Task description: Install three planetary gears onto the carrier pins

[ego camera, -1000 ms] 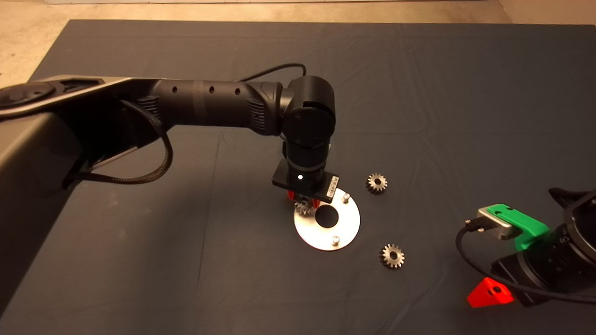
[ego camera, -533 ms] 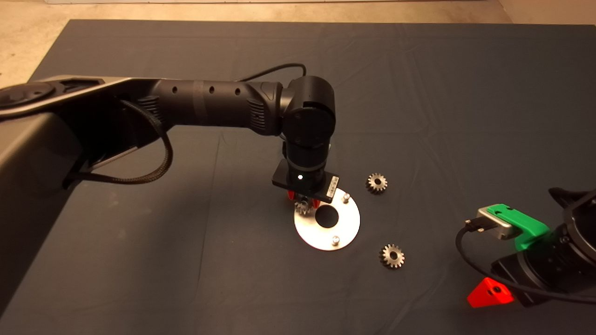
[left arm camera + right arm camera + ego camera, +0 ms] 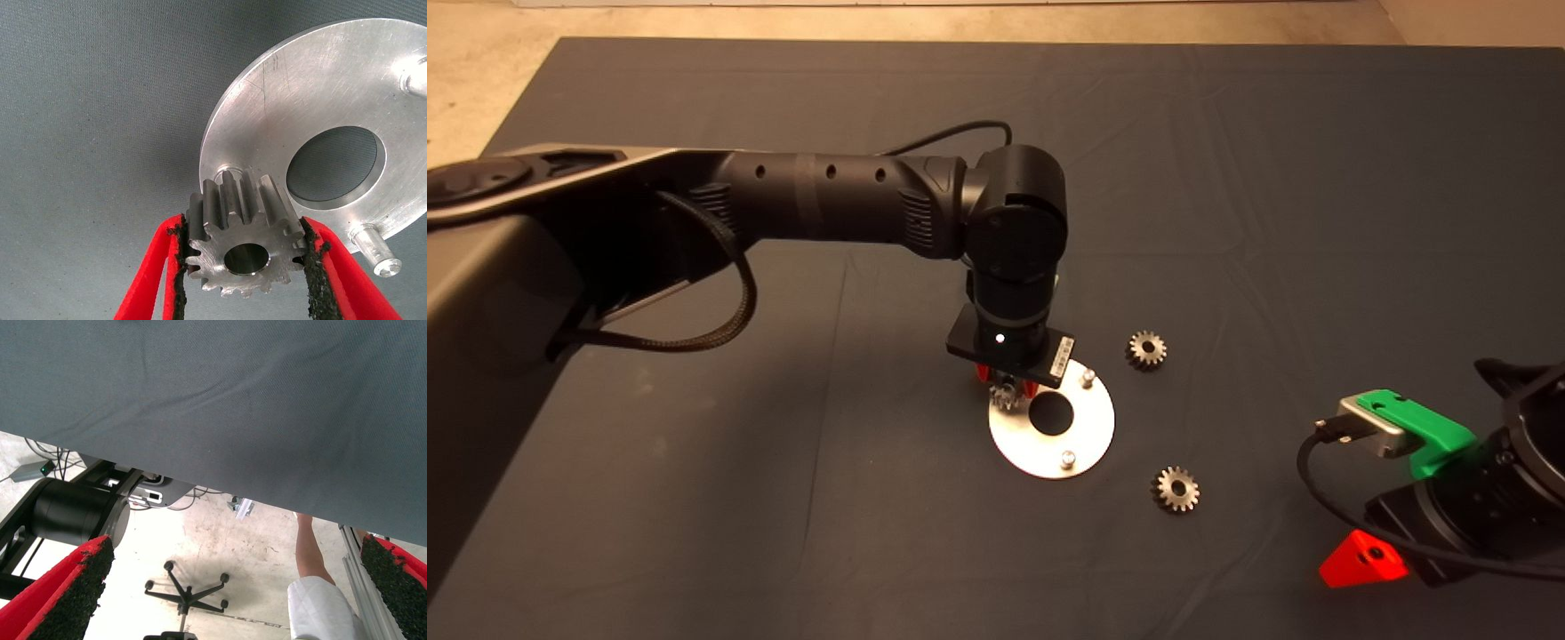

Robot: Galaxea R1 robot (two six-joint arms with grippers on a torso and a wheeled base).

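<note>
My left gripper (image 3: 1006, 388) reaches from the left and stands over the left edge of the round silver disc (image 3: 1089, 437). It is shut on a planetary gear (image 3: 245, 245), held between the pads (image 3: 311, 267) right at the disc (image 3: 320, 87), over the left carrier pin, which is hidden under the gear. Two free carrier pins stand on the disc (image 3: 1087, 379) (image 3: 1066, 459); both show in the left wrist view (image 3: 377, 248) (image 3: 415, 81). Two more gears lie on the mat to the disc's right (image 3: 1146, 349) (image 3: 1175, 489). My right gripper (image 3: 227, 587) is open, parked at the lower right edge (image 3: 1362, 560).
The dark mat (image 3: 1227, 178) covers the table. The right wrist view looks past the mat's edge at the floor, where a chair base (image 3: 185, 592), a black cylinder (image 3: 77, 513), cables and a person's leg (image 3: 312, 553) show.
</note>
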